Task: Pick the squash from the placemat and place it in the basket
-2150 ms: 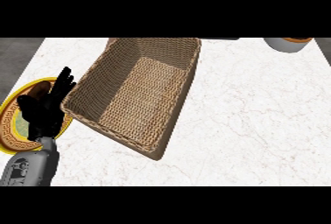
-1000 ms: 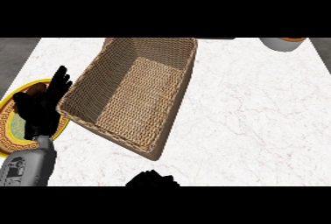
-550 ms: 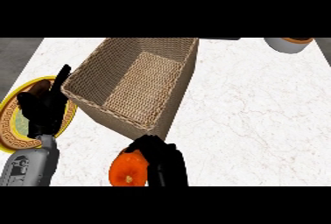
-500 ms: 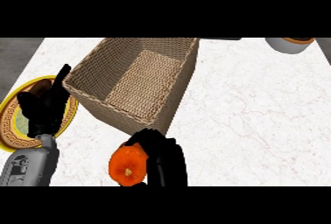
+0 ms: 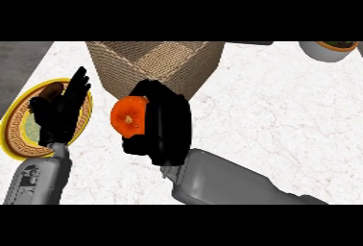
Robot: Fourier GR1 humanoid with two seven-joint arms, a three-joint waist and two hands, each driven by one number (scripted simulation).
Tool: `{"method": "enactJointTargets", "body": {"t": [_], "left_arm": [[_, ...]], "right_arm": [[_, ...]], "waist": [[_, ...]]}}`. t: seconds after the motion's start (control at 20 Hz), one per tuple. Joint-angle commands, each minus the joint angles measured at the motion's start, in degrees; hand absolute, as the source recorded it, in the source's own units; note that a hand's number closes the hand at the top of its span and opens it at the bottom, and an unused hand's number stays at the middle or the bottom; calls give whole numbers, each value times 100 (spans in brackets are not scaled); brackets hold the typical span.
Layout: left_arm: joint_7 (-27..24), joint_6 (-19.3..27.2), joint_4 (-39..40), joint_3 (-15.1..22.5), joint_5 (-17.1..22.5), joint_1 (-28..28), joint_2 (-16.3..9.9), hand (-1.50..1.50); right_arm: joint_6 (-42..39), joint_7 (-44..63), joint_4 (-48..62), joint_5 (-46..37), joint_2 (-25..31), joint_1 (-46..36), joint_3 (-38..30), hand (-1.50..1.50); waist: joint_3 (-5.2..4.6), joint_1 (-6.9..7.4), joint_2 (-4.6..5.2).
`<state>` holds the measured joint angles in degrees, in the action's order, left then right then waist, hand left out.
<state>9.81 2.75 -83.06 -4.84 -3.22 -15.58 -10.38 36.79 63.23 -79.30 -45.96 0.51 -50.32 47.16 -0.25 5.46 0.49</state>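
My right hand point(image 5: 166, 126) is curled round an orange squash point(image 5: 129, 116) and holds it above the counter, just in front of the near wall of the woven basket point(image 5: 120, 65). The squash's round end faces left, and the fingers hide its far side. The basket stands at the top middle, with its inside showing. My left hand point(image 5: 60, 110) is open with fingers up, over the round yellow-rimmed placemat point(image 5: 16, 129) at the left edge.
A grey bowl point(image 5: 327, 50) with something brown inside sits at the top right corner. The white marble counter point(image 5: 284, 120) stretches to the right of my right arm. A dark strip beyond the counter's edge point(image 5: 21, 57) shows at the top left.
My right hand has come up from the lower edge holding the squash and moved toward the basket's near wall. The view has shifted, so the basket sits higher. The left hand has stayed over the placemat.
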Motion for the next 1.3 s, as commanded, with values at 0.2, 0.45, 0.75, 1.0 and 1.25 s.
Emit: {"method": "enactJointTargets", "body": {"t": [0.2,0.45,0.75,1.0,1.25], "left_arm": [[145,-59,145,-170,156,-322,-76,0],[-72,-113,-3,-62,129,140,10,0],[-93,-31,56,-161,71,143,-73,0],[46,-120,83,-255,180,-27,-163,0],[-324,-13,286,-245,94,-24,-45,0]], "right_arm": [[576,538,1485,1288,-48,-1409,-305,150],[1120,-33,1947,2071,-50,-1481,-149,150],[-841,-418,3146,925,-47,-2616,1047,150],[-1161,-714,3637,1045,-51,-3170,1318,150],[-1011,-691,3928,1356,-51,-3383,1339,150]], "waist": [[11,10,47],[16,-53,24],[-5,-153,-41],[7,-126,13],[6,-139,36]]}}
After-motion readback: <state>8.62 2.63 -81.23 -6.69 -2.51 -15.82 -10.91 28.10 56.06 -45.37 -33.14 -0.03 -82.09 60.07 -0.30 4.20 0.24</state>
